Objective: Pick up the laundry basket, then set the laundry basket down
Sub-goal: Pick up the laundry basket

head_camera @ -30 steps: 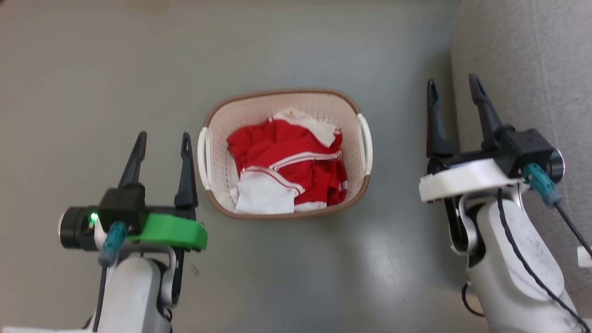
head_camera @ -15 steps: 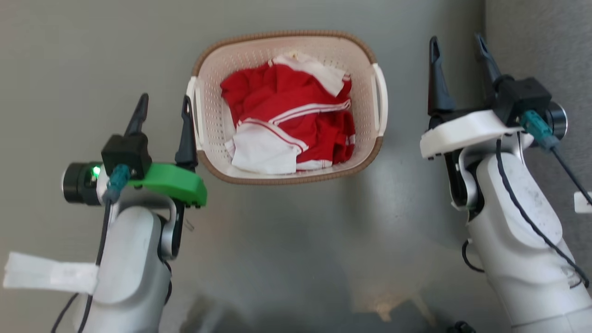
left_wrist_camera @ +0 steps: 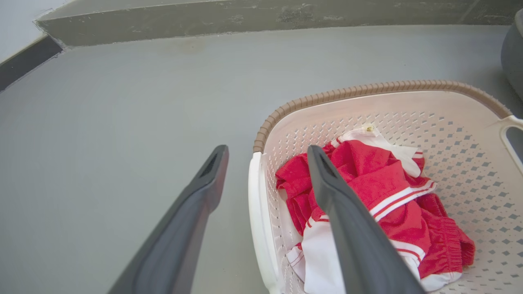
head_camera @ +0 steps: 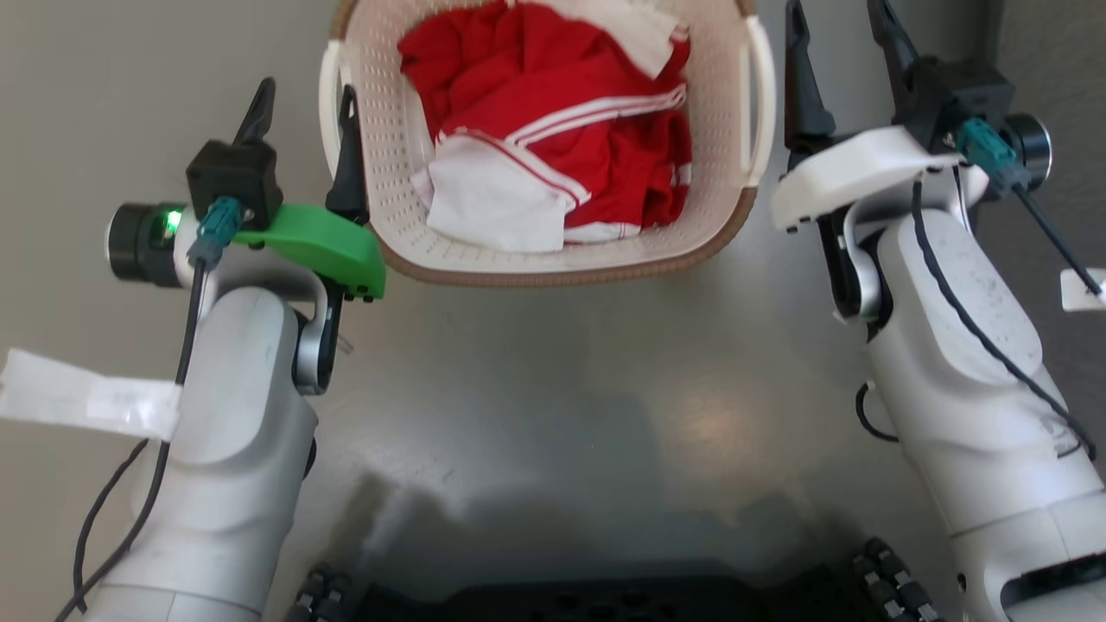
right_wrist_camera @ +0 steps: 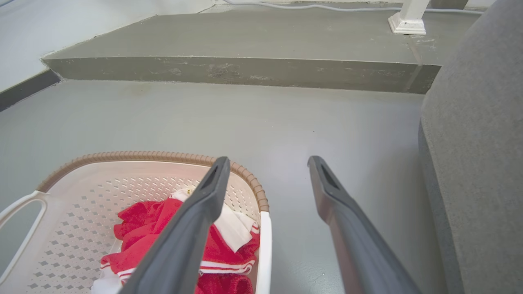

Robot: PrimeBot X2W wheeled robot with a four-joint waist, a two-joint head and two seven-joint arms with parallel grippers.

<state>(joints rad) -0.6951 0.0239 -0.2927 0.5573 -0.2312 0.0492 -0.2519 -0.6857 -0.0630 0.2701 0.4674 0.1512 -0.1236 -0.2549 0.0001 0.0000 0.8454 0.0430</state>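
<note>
Head view, left tool astride laundry basket handle

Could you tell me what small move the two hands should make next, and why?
I would probably lower both hands until the fingers bracket the handles. The left hand and right hand are open and hold nothing; in the wrist views the left handle and right handle of the basket each line up between that hand's fingers. Their height above the handles is unclear.
</note>
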